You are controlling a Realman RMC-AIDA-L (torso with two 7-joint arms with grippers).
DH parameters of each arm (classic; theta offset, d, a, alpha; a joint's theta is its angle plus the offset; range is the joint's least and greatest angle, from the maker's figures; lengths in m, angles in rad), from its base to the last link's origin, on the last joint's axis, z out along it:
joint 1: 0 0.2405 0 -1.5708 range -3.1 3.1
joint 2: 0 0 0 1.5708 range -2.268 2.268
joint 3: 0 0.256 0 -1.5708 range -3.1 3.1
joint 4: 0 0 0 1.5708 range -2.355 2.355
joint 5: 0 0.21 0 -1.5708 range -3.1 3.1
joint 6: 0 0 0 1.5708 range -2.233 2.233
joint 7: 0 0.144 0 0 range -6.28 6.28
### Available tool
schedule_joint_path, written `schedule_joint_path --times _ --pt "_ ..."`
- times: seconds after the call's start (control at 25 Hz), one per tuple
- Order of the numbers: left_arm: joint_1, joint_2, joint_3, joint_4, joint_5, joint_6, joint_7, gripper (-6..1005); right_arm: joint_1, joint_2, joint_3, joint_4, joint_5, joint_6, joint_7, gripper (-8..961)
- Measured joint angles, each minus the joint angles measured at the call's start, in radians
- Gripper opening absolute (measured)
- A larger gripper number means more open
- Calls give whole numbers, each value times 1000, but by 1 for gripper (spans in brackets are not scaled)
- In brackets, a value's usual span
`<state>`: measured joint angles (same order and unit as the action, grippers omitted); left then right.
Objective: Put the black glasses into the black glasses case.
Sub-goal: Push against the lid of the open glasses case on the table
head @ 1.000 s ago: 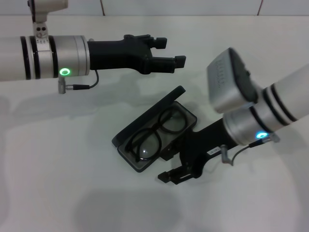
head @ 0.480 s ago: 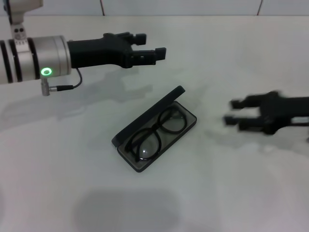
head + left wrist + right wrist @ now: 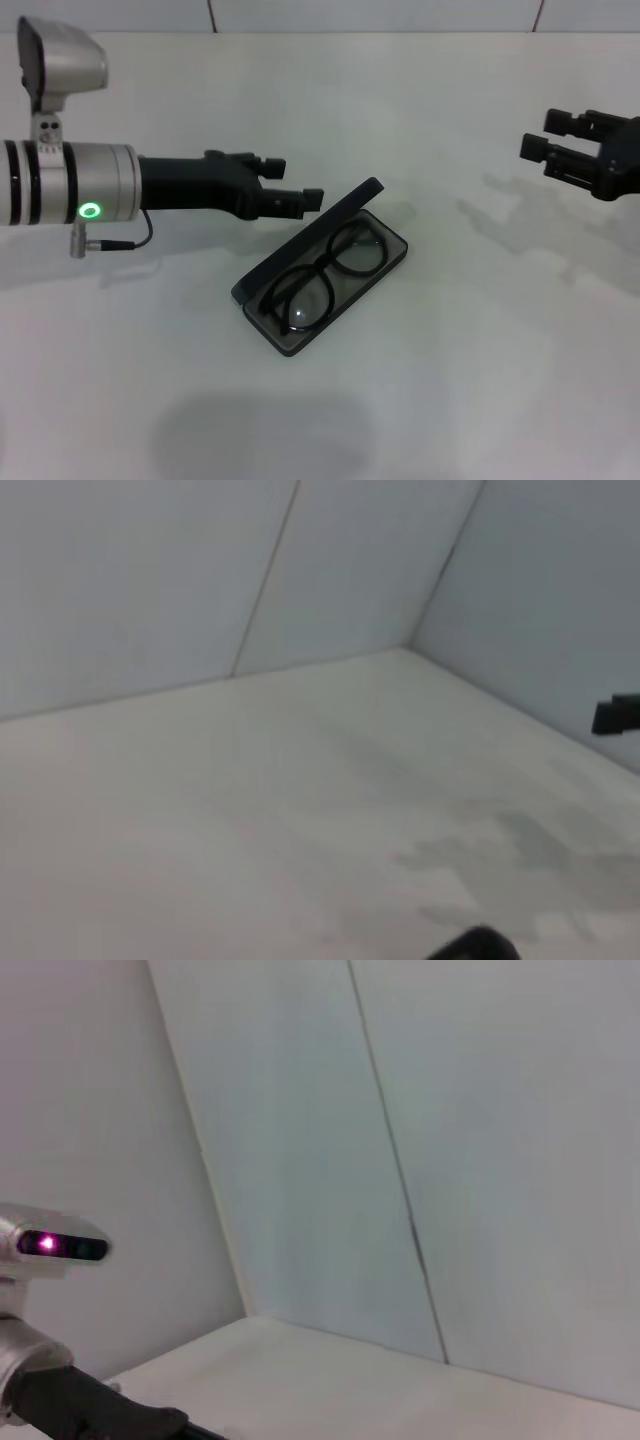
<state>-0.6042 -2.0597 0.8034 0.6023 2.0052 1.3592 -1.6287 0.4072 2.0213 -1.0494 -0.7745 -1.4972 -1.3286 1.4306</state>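
Note:
The black glasses (image 3: 327,263) lie lenses-up inside the open black glasses case (image 3: 297,245) at the table's middle. The case's lid stands raised along its far-left side. My left gripper (image 3: 294,183) hovers open just left of the lid's far end, nothing between its fingers, not touching the lid. My right gripper (image 3: 538,135) is open and empty at the far right, well away from the case. In the right wrist view only the left arm (image 3: 60,1400) shows; the case and glasses are out of that view.
The white table (image 3: 450,380) spreads around the case. A pale panelled wall (image 3: 200,580) rises behind it. In the left wrist view a dark piece of the right gripper (image 3: 615,714) shows at the edge.
My right arm has pulled away from the case to the far right. My left gripper has dropped closer to the case's lid. The glasses have stayed in the case.

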Motion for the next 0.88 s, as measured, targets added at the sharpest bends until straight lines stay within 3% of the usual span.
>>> schedule_joint_path --times 0.24,0.64,0.88 --pt "-9 -12 10 4 24 -8 0 885 25 1 -15 7 -2 9 -12 551" --pt "-15 -9 11 5 21 -66 8 885 38 1 -26 26 -2 22 -27 544" --pt "-13 -13 145 6 26 -53 55 885 38 1 -26 27 -2 30 -27 544"
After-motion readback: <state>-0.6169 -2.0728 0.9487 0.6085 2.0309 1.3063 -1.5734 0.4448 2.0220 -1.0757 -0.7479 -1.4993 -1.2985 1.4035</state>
